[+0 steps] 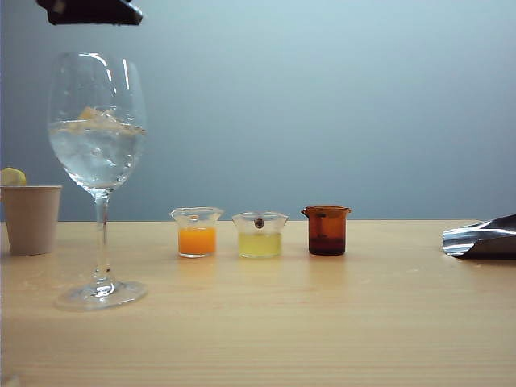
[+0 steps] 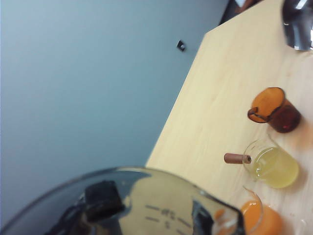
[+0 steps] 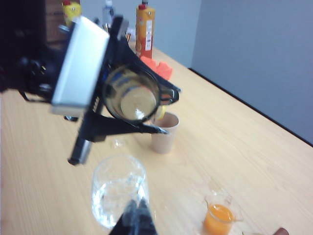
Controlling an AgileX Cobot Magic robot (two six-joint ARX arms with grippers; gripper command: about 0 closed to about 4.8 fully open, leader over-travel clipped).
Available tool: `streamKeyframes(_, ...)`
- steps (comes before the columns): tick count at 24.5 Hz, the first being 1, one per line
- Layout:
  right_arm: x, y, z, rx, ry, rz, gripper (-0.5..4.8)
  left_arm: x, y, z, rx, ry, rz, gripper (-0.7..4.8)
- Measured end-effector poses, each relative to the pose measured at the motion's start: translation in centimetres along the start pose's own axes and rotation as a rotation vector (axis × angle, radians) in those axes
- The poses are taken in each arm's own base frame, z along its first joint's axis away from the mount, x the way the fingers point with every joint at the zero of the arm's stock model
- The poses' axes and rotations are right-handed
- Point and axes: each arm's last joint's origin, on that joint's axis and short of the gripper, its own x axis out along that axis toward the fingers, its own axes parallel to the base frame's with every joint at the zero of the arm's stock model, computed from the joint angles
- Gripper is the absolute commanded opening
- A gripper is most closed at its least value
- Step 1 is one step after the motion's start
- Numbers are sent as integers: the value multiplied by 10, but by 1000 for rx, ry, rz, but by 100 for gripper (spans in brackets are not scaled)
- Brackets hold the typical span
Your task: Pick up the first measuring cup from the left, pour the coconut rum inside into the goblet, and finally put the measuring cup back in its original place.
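Wooden table [image 1: 339,322] fills the lower part of the exterior view, grey wall behind. The goblet [image 1: 97,173] stands upright on it at the left: tall clear stemmed glass, round bowl about half full of clear liquid with ice cubes [image 1: 98,119], thin stem, round foot, long axis vertical. A beige paper cup [image 1: 31,219] sits just beside it at the far left edge.

The left gripper [image 3: 131,95] hangs above the goblet's mouth, clamped on the first measuring cup [image 3: 131,94], a small smoky grey translucent cup with printed graduation marks. The cup is tipped over on its side, long axis roughly level, mouth facing the right wrist camera; the inside looks empty, though blur makes that unsure. In the exterior view only a dark corner of this gripper shows at the top edge.

Right gripper [image 3: 137,218] is a dark blurred shape low in its own view, near the goblet; jaws shut, holding nothing.

Three small cups stand in a row mid-table: clear cup of orange liquid [image 1: 197,232], clear cup of pale yellow liquid [image 1: 260,235], amber-brown cup [image 1: 326,230]. A shiny metal scoop [image 1: 482,238] lies at the right edge.
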Motion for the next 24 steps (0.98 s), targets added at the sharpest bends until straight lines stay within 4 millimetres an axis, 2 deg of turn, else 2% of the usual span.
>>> streamKeyframes(4, 0, 0, 4, 11, -38, -4, -6, 11, 7, -23, -252, 89, 74, 66)
streamKeyframes(13, 0, 0, 4, 13, -38, -4, -6, 17, 34, -68, -517, 69, 293, 66)
streamKeyframes(19, 7, -1, -1, 16, -14, -2, -6, 33, 30, -102, -691, 41, 271, 66)
streamKeyframes(24, 19, -2, -8, 21, 20, 1, -6, 50, 23, -119, -771, -30, 252, 66)
